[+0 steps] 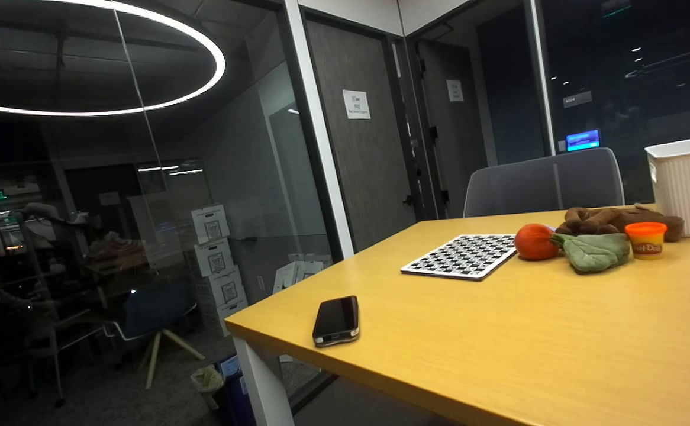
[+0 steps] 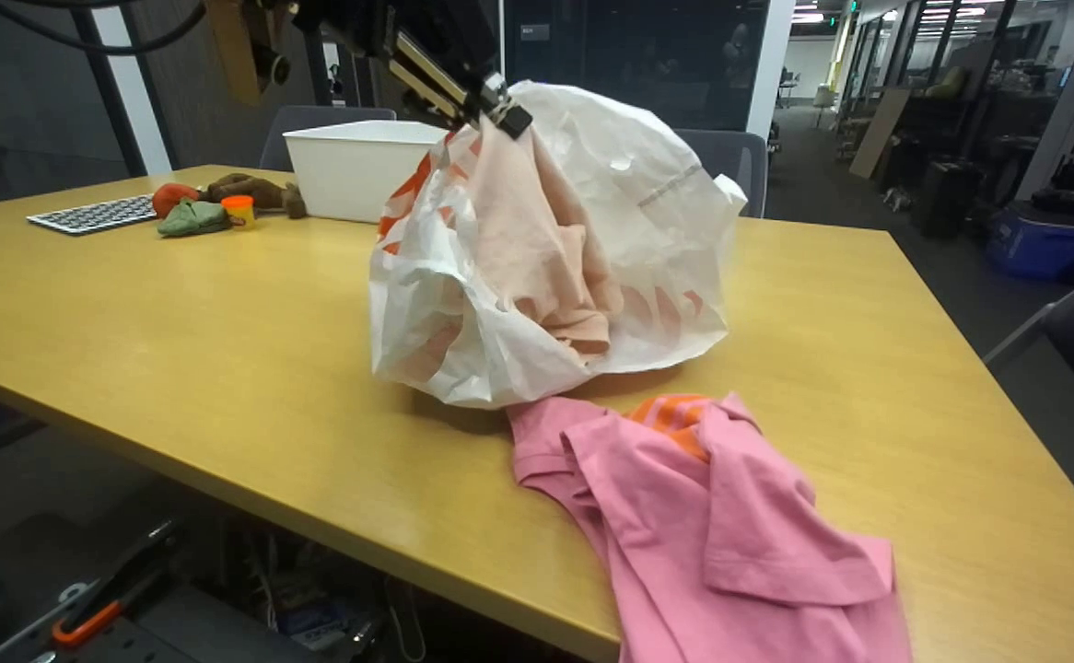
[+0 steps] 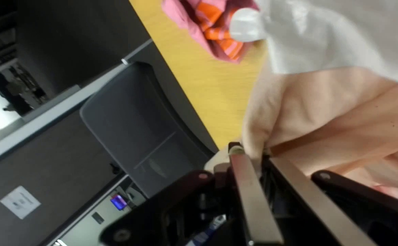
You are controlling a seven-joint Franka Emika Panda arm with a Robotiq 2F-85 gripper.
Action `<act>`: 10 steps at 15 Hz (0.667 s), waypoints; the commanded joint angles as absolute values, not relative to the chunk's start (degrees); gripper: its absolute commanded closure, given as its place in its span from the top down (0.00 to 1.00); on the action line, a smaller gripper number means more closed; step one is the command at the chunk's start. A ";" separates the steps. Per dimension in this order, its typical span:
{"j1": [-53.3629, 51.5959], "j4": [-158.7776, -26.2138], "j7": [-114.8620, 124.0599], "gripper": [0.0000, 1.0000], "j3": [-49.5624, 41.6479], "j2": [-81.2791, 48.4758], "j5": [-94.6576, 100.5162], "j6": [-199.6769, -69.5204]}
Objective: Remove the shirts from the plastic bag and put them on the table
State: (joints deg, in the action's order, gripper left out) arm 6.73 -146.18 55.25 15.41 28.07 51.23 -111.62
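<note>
My gripper [image 2: 504, 110] is shut on a peach shirt [image 2: 532, 216], pinching its upper end. In the wrist view, a fold of the peach shirt [image 3: 308, 106] passes between my fingertips [image 3: 252, 153]. The shirt hangs down into the open mouth of the white plastic bag [image 2: 647, 184], which rests on the table [image 2: 224, 331]. The bag also shows in the wrist view [image 3: 339, 37]. A pink shirt [image 2: 666, 534] lies crumpled on the table in front of the bag, with an orange striped patch [image 2: 671, 419]. The peach shirt's lower end is hidden inside the bag.
A white bin [image 2: 353, 170] stands behind the bag. A brown plush [image 2: 256, 191], orange-red ball [image 2: 171, 197], green cloth leaf [image 2: 194, 217], orange-lidded tub [image 2: 239, 212] and checkered board [image 2: 99, 215] lie on the table. A phone [image 1: 337, 319] lies near the edge. Chairs [image 1: 546, 183] stand around.
</note>
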 commanded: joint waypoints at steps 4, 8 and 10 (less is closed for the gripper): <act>3.91 -141.00 65.05 0.12 14.68 30.19 55.14 -90.90; 2.20 -138.80 72.17 0.12 14.36 30.83 56.50 -80.12; 1.67 -138.10 75.62 0.12 13.80 31.14 57.53 -75.22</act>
